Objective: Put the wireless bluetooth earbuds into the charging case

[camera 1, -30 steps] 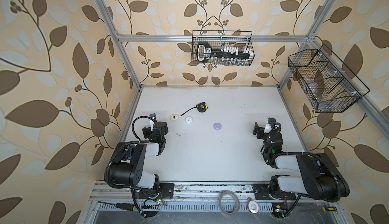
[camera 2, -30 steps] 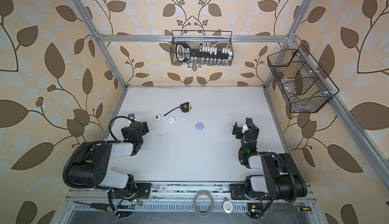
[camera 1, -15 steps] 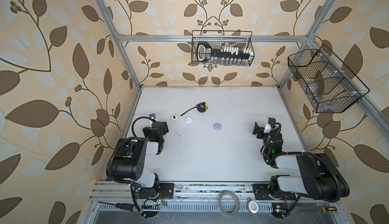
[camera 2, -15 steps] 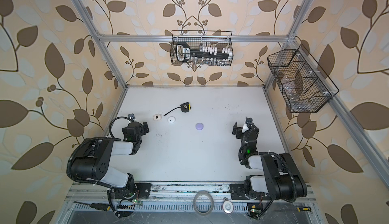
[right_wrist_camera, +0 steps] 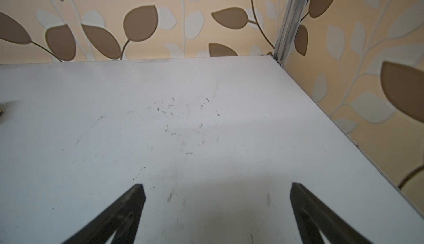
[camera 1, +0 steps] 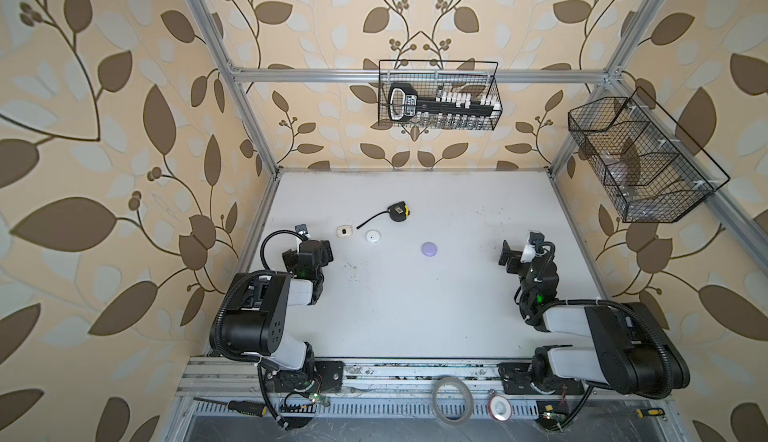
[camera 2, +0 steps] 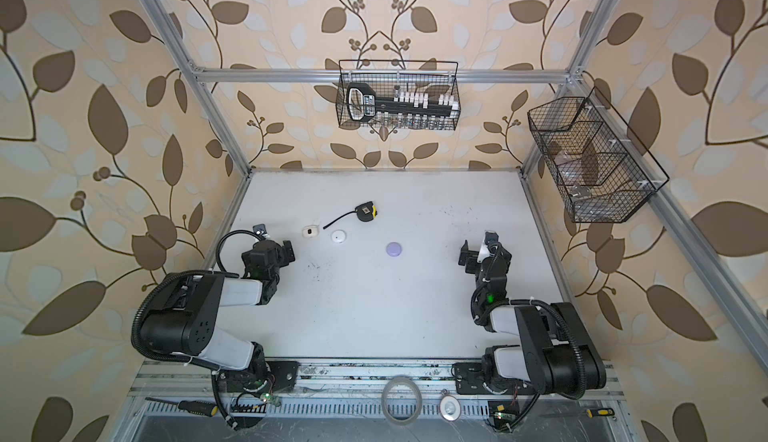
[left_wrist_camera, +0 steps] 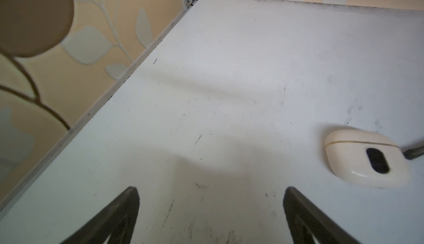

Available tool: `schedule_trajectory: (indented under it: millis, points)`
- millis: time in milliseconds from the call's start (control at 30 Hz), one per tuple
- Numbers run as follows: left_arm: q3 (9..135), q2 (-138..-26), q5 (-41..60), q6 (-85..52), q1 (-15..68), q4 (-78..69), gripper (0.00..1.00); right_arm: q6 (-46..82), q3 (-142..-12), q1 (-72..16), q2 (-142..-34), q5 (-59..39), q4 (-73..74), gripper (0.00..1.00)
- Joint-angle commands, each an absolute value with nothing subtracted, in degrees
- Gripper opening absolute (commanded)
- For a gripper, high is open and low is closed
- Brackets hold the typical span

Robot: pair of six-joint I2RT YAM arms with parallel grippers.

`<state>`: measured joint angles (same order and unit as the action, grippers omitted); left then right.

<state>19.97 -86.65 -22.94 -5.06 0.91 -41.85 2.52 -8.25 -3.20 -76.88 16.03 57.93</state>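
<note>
Top views first. Three cases sit on the bench (camera 1: pixel 415 315), left of centre and about midway between the near and far edges: cream case (camera 1: pixel 344 231), white case (camera 1: pixel 372 236), lavender case (camera 1: pixel 429 249). All look shut. I can't spot any earbuds lying loose; they're hidden or too small to tell. A tape measure (camera 1: pixel 398 213) lies just beyond the white case. My left arm (camera 1: pixel 299 290) is the nearer one to the cream case, which sits just off its wrist, toward the far edge and the middle. My right arm (camera 2: pixel 503 319) is well apart from it, closer to the lavender case.

Left wrist view: left fingers (left_wrist_camera: pixel 124 210) spread wide, only bare bench between them. The cream case (left_wrist_camera: pixel 364 160) is ahead but outside the gap, beyond one finger, seam closed, long axis roughly crosswise to my reach. I'd need to swing toward it, I reckon.

Right wrist view: right fingers (right_wrist_camera: pixel 128 208) released too, empty, aimed at the far right corner, no case ahead.
</note>
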Motion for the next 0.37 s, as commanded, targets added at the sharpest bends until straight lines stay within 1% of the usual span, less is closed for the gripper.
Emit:
schedule_trajectory:
  millis: [0,333]
  points:
    - [21.01,-85.43,-23.21,-6.06,0.88,-44.12,0.99,2.17,-9.4,-3.08,-76.79,15.52,59.35,1.0]
    - [21.11,-85.52,-23.29,-6.06,0.88,-43.95,0.99,2.21,-9.4,-3.08,-76.84,15.52,59.33,1.0]
